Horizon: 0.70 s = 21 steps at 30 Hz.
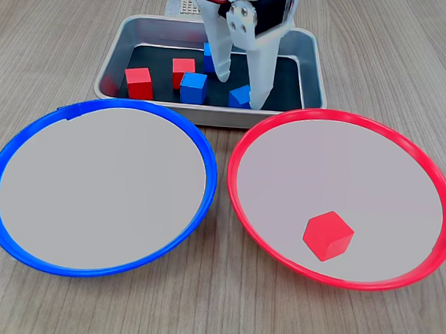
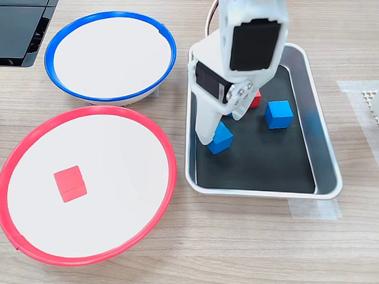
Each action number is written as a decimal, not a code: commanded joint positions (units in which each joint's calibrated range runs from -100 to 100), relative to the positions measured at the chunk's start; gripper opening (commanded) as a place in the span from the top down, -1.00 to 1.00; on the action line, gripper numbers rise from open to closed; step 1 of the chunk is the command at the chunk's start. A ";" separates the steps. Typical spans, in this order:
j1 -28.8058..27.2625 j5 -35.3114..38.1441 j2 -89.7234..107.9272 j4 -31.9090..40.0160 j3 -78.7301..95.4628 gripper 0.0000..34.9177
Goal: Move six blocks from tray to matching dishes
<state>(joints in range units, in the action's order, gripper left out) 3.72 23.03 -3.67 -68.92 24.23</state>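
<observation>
My pincer [image 1: 241,85] is down inside the silver tray [image 1: 112,54], upper centre of the first exterior view, jaws spread apart and holding nothing. One tip sits against a blue cube [image 1: 240,97] near the tray's front wall. Also in the tray: two red cubes [image 1: 139,82] [image 1: 183,71] and two more blue cubes [image 1: 193,88] [image 1: 208,58]. One red cube [image 1: 328,235] lies in the red-rimmed dish [image 1: 434,180], lower right. The blue-rimmed dish [image 1: 12,154], lower left, holds no cube. All sits on a wood-grain table [image 1: 50,20]
</observation>
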 commanded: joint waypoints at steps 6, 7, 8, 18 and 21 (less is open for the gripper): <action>0.47 0.49 -4.31 -6.31 -8.80 0.99; 0.28 0.78 -4.05 -10.52 -12.26 0.99; -0.38 0.83 -3.54 -17.79 -19.18 0.99; -13.93 -13.09 -22.90 -13.58 -62.05 0.99; -15.72 -14.11 -27.93 -4.33 -62.05 0.99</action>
<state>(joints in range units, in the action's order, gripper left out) -9.82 10.04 -28.47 -81.73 -35.03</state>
